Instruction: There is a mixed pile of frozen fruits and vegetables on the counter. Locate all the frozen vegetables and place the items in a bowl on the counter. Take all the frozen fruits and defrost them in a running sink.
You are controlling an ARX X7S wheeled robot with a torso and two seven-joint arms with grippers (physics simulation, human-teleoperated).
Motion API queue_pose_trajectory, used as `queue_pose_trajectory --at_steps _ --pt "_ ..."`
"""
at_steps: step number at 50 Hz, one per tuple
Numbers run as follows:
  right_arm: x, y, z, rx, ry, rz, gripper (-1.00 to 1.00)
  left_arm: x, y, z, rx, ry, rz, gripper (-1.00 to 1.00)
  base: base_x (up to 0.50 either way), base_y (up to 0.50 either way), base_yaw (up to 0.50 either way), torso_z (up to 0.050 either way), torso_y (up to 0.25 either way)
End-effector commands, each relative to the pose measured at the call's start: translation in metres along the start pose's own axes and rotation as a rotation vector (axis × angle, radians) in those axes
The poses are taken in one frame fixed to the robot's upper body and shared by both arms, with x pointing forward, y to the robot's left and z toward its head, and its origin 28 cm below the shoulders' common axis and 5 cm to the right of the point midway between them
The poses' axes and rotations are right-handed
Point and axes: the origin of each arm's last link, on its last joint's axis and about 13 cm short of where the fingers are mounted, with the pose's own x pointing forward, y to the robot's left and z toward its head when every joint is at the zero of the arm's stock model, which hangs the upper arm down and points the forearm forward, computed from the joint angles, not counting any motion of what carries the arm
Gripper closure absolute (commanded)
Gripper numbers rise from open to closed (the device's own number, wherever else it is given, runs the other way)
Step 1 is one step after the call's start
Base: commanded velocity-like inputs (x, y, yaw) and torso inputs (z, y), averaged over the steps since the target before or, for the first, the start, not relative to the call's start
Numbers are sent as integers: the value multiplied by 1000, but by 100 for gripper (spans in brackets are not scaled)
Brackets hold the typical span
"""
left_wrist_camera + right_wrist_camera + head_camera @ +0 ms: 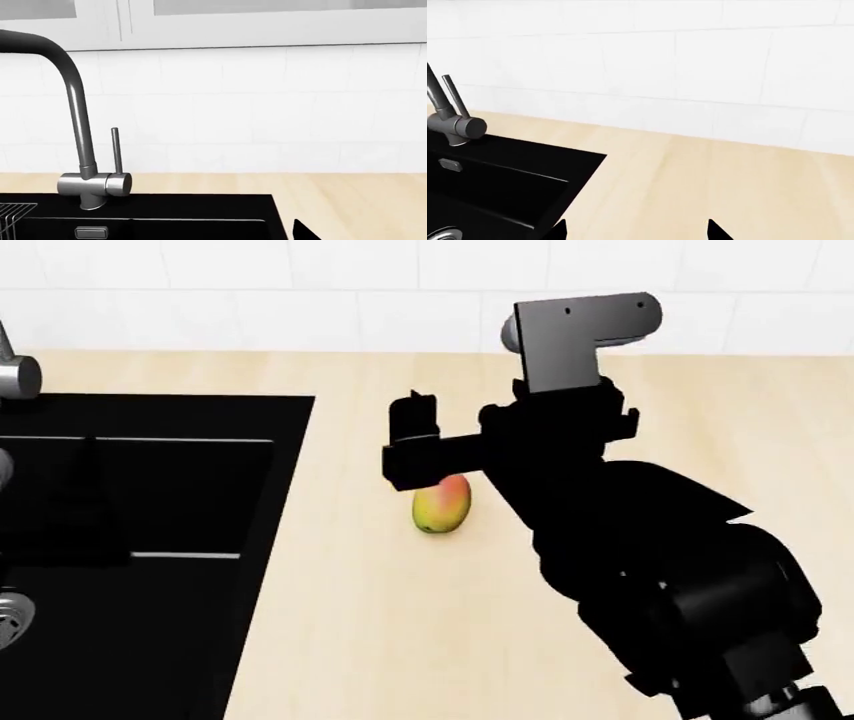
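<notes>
The right end effector [416, 445], fingers spread and empty, hangs just over the mango [442, 506] on the table [400, 620]. The mango's long axis runs roughly toward the robot, with the sink [160, 500] lying to its left. The left end effector is in sight over the sink.

Bare light beige wood-look counter [374, 640] between black rectangular sink basin [147, 540] and my right arm: open passage. My right gripper [411, 452] sits directly over small yellow-green red-blushed mango [442, 505], blocking top approach. Steel faucet [83, 145] stands at basin's back rim, white tiled wall behind.
</notes>
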Motion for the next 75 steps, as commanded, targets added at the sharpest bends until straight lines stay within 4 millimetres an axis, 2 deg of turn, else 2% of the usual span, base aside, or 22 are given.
queue_pose_trajectory --at_steps 1,2,8,19,30,47,48,60,65,67,71,75 --pt "43 2 -9 21 95 64 -100 -3 4 4 -13 -11 9 -100 0 0 0 0 0" --pt "46 1 -14 -12 108 46 -100 -3 4 3 -15 -11 10 -100 0 0 0 0 0" --pt "60 -2 -38 34 152 55 -100 0 2 3 -15 -9 12 -100 0 0 0 0 0" --pt "58 -1 -68 58 201 34 -100 2 -2 0 -11 -4 3 -100 0 0 0 0 0" --pt "57 1 -78 92 225 31 -100 1 -1 0 -14 -3 -2 -100 0 0 0 0 0" --pt "56 -2 -82 98 235 -13 -100 0 -2 -1 -17 1 -14 -100 0 0 0 0 0" --pt "56 -2 -82 92 233 -20 100 0 -2 -1 -16 1 -13 -100 0 0 0 0 0" --pt "58 -5 -70 64 179 -56 100 -6 2 0 -17 0 -18 -100 0 0 0 0 0" --pt "54 -8 -41 24 123 -48 100 -5 -4 1 7 2 -58 -100 0 0 0 0 0" --pt "45 -9 -28 14 105 -38 100 -6 -12 6 -55 -14 -127 -100 0 0 0 0 0" --pt "28 -11 -2 -28 60 -26 100 -11 -22 12 -48 -12 -265 -100 0 0 0 0 0" --pt "1 -9 26 -80 23 5 100 -12 -22 18 -42 -4 -324 -100 0 0 0 0 0"
